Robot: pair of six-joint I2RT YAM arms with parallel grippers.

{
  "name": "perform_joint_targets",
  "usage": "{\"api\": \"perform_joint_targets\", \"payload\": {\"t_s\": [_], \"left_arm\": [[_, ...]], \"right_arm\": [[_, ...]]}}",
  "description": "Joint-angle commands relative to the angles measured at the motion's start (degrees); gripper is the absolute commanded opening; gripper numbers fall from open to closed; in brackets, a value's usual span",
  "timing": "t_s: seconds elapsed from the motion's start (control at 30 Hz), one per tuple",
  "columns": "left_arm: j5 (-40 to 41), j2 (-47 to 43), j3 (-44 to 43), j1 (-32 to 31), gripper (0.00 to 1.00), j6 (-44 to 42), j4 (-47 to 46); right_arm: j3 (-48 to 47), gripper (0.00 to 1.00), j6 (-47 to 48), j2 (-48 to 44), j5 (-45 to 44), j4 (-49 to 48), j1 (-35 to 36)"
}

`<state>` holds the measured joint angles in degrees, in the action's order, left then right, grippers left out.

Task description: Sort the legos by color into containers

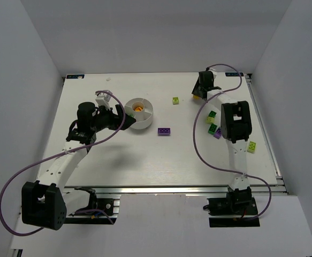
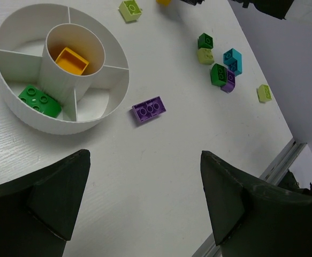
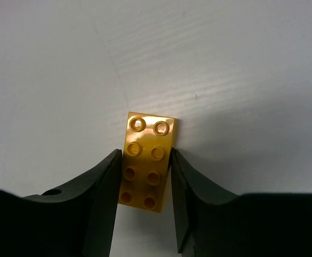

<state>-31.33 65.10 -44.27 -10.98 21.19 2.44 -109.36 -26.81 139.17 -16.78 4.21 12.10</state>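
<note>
My right gripper (image 3: 145, 158) is near the far edge of the table (image 1: 200, 95), shut on a yellow-orange brick (image 3: 148, 144) that lies flat, studs up. Its fingers (image 3: 108, 182) press both long sides. My left gripper (image 2: 145, 198) is open and empty, above bare table just near of the round white dish (image 2: 65, 126). The dish holds an orange brick (image 2: 72, 60) in its central well and a dark green brick (image 2: 39, 101) in one wedge. A purple brick (image 2: 149, 110) lies just right of the dish.
A lime brick (image 2: 130, 9) lies to the right of the dish. A cluster of dark green (image 2: 205, 40), lime (image 2: 205, 55), cyan (image 2: 232, 60) and purple (image 2: 228, 81) bricks lies at the right, partly under the right arm (image 1: 236, 120). One lime brick (image 2: 264, 92) lies near the right edge.
</note>
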Motion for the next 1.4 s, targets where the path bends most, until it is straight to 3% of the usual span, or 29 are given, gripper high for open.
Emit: {"api": "perform_joint_targets", "payload": {"t_s": [0.0,0.07,0.13,0.2,0.37,0.47,0.53,0.63,0.93,1.37], "left_arm": [[-3.03,-0.94,0.76,0.35,0.94,1.31,-2.0],[-4.09,-0.68,0.68,-0.26,0.94,2.36,-4.35],[-5.22,0.29,0.24,-0.27,0.94,3.59,-5.94],[-7.95,1.86,-1.16,-0.27,0.93,6.49,-6.57],[-11.3,7.75,-5.56,-1.93,0.91,14.47,-7.27],[-11.47,11.08,-8.46,-4.03,0.9,17.2,-5.87],[-12.26,12.68,-10.39,-5.36,0.89,17.92,-4.64],[-12.7,14.26,-10.4,-7.82,0.89,19.76,-5.51],[-12.53,14.97,-10.04,-12.92,0.88,24.25,-11.92],[-11.82,17.34,-10.92,-17.49,0.84,23.9,-9.82]], "right_arm": [[9.99,0.04,9.29,-8.45,12.5,-2.87,-1.11],[15.2,0.03,17.61,-14.24,20.51,-7.71,-1.37],[22.59,0.05,25.28,-18.3,36.15,-9.91,-2.34],[28.99,0.01,35.82,-24.63,51.08,-10.19,-2.87],[37.63,0.0,50.69,-37.1,66.23,-4.31,-2.08],[39.57,0.0,63.42,-42.9,76.77,5.87,-1.29],[40.54,0.0,73.76,-45.56,78.91,14.31,-0.41],[41.86,0.0,77.42,-50.22,79.88,18.37,1.87],[46.08,0.0,73.48,-57.17,79.88,15.75,9.16],[45.03,0.0,64.78,-57.61,75.84,7.31,15.14]]}}
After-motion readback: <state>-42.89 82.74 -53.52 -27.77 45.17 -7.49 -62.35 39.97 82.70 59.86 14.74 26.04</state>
